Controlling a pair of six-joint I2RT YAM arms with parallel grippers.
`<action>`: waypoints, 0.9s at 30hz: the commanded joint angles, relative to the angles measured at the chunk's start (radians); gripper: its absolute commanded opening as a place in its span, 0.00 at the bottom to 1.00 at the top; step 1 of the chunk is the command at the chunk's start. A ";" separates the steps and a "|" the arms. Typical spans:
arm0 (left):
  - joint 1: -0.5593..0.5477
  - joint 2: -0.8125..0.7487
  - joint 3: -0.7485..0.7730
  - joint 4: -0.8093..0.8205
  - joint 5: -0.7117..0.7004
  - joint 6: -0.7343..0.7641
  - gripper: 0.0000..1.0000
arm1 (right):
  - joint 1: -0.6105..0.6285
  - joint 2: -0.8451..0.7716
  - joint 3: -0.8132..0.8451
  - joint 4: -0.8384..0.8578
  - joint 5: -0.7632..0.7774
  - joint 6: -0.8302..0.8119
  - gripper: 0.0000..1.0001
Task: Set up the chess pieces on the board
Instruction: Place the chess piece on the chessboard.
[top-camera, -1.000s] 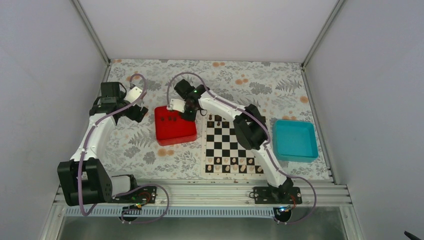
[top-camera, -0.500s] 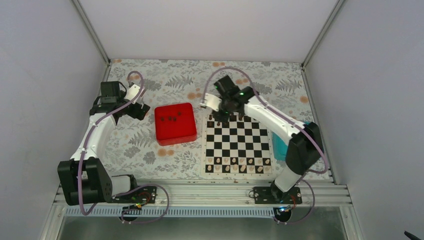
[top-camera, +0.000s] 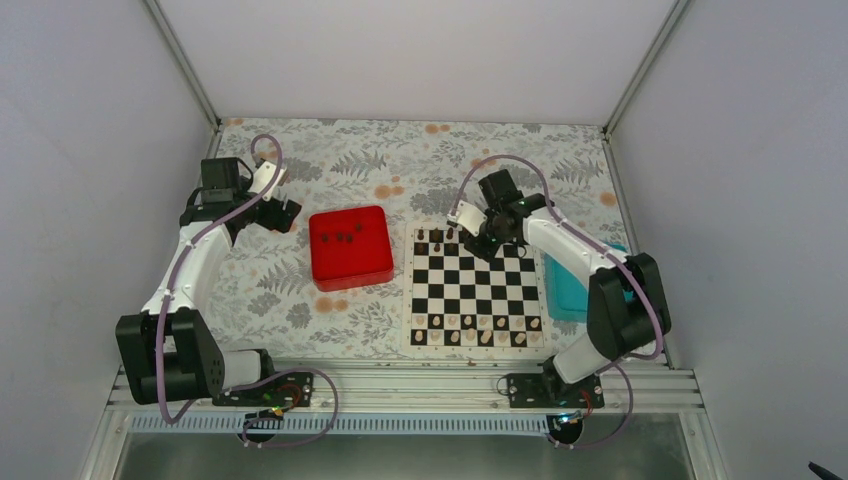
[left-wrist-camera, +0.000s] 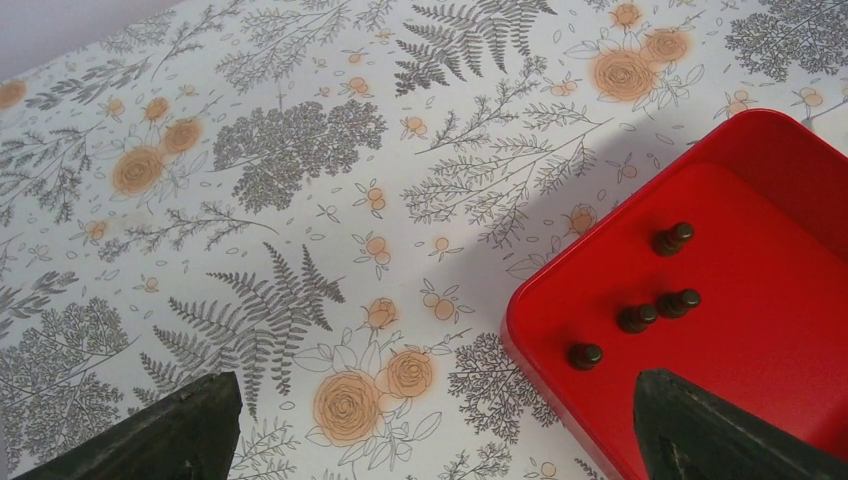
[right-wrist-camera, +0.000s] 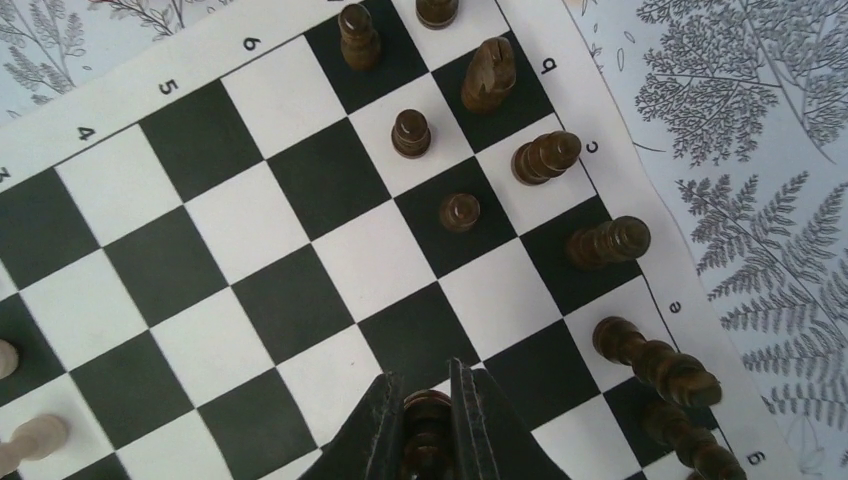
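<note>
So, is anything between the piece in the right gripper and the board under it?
Nothing visible. The right gripper holds a dark piece over bare squares of the board; other dark pieces stand aside near the edge.

The flower-printed tabletop (top-camera: 400, 160) carries a red tray (top-camera: 350, 268) left of centre, a chessboard (top-camera: 470, 290) at centre, and a teal tray (top-camera: 560, 292) just right of it.

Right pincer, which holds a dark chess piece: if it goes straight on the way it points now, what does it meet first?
Probably the flat black-and-white chessboard: the right pincer points down at bare squares, so its held dark brown chess piece would touch first. Depth is unclear.
</note>
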 joint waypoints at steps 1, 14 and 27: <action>-0.002 -0.003 0.022 0.016 0.026 -0.025 0.97 | -0.023 0.047 -0.010 0.075 -0.060 -0.029 0.05; -0.002 -0.003 0.002 0.025 0.010 -0.009 0.97 | -0.045 0.201 0.025 0.132 -0.062 -0.033 0.05; -0.001 0.006 -0.015 0.046 0.021 0.001 0.97 | -0.053 0.264 0.058 0.157 -0.033 -0.020 0.05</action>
